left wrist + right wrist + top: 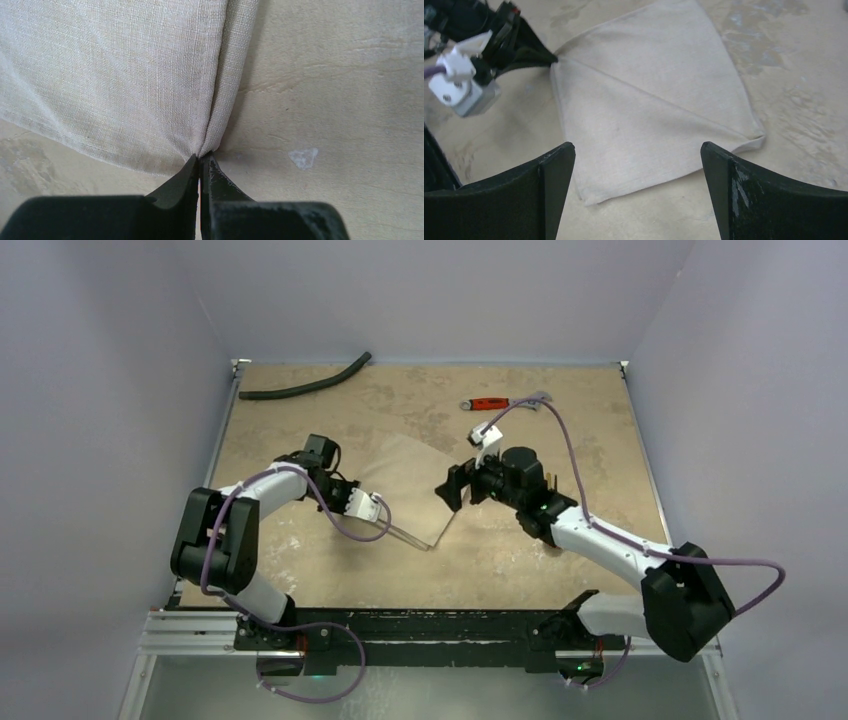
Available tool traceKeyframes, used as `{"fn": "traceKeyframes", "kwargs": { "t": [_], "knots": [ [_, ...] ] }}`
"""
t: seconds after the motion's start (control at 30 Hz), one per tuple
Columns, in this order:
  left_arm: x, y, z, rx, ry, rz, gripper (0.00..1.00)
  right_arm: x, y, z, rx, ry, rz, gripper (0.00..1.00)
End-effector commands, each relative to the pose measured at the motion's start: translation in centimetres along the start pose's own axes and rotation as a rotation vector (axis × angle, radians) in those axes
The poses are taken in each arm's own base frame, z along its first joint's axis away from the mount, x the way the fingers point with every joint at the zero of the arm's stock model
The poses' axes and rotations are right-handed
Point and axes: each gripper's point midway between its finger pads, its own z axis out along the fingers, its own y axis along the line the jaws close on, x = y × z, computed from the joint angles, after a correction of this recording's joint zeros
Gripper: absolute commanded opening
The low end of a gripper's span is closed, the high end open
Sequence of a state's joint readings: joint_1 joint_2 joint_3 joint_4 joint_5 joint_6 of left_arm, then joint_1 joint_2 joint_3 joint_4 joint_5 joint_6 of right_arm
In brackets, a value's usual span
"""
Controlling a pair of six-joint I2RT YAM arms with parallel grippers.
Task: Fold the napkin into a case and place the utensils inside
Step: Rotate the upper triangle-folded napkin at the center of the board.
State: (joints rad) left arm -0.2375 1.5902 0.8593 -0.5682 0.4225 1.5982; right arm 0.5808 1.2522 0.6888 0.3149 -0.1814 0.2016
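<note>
We see the napkin point(649, 110) lying spread on the table point(300, 570), about the middle of it, between the two arms. The left gripper point(201, 157) comes in from the left side with its jaws pressed together on the cloth. In its wrist view the two black fingertips point(217, 177) meet with a corner of the napkin nipped between them. A narrow raised ridge of fabric runs straight away from the pinch. Most of the cloth fans out flat ahead of the fingers on one side of that ridge, and bare table shows on the other.

From the right wrist view the same pinch sits at the napkin's far left corner, and a diagonal crease runs from it across to the corner at the right. The cloth looks flat and square-edged apart from that line.

The right gripper point(636, 146) stands wide open. Its two dark fingers point(749, 195) frame the near part of the napkin, with nothing held between them, and the cloth lies below and ahead of them. In the top view this gripper sits at the napkin's right edge, facing the left gripper across the cloth.

A red-handled wrench point(487, 403) and a curved black hose point(305, 385) lie toward the far side of the table, well apart from the napkin.
</note>
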Motion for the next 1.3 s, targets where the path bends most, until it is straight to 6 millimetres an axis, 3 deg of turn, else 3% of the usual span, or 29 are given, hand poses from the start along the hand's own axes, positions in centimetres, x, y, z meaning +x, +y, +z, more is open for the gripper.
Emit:
{"fn": "traceKeyframes", "kwargs": {
  "t": [0.0,0.13,0.27,0.4,0.5,0.6,0.67,0.7,0.77,0.83,1.07,1.27],
  "knots": [
    [-1.3,-1.2,-0.6,0.035,-0.082,-0.102,0.00,1.6,3.0,0.8,-0.099,-0.015,-0.194,0.99],
    [-0.8,-2.1,-1.0,0.041,-0.070,-0.152,0.00,2.4,4.7,1.5,-0.058,-0.005,-0.344,0.99],
    [0.1,-3.2,-1.6,0.038,-0.050,-0.225,0.00,0.9,5.8,1.0,-0.061,-0.053,-0.395,0.99],
    [0.7,-4.5,-2.1,0.024,-0.026,-0.303,0.00,1.8,8.2,0.6,-0.220,0.002,-0.492,0.99],
    [1.1,-5.2,-2.3,0.014,-0.009,-0.332,0.00,1.7,7.0,0.9,-0.142,0.037,-0.539,0.99],
    [1.0,-5.3,-2.3,-0.007,-0.014,-0.364,0.00,-2.1,3.5,0.4,0.132,-0.048,-0.474,0.99],
    [0.7,-5.2,-2.3,-0.009,-0.029,-0.378,0.00,-5.0,2.8,-0.5,0.203,-0.134,-0.362,0.99],
    [0.6,-5.3,-2.3,-0.008,-0.035,-0.381,0.00,-6.9,2.5,-1.0,0.207,-0.185,-0.294,0.99],
    [0.4,-5.3,-2.2,-0.015,-0.044,-0.383,0.00,-8.8,0.7,-1.6,0.176,-0.212,-0.128,0.99],
    [0.4,-5.2,-2.2,-0.020,-0.046,-0.386,0.00,-9.0,0.9,-1.6,0.062,-0.191,-0.174,0.99],
    [0.0,-5.1,-2.2,-0.019,-0.070,-0.403,0.00,-2.4,5.3,-1.7,-0.133,-0.107,-0.488,0.99],
    [-0.5,-5.5,-2.0,0.037,-0.096,-0.413,0.00,4.1,8.5,-0.9,-0.279,0.029,-0.591,0.98]
  ]
}}
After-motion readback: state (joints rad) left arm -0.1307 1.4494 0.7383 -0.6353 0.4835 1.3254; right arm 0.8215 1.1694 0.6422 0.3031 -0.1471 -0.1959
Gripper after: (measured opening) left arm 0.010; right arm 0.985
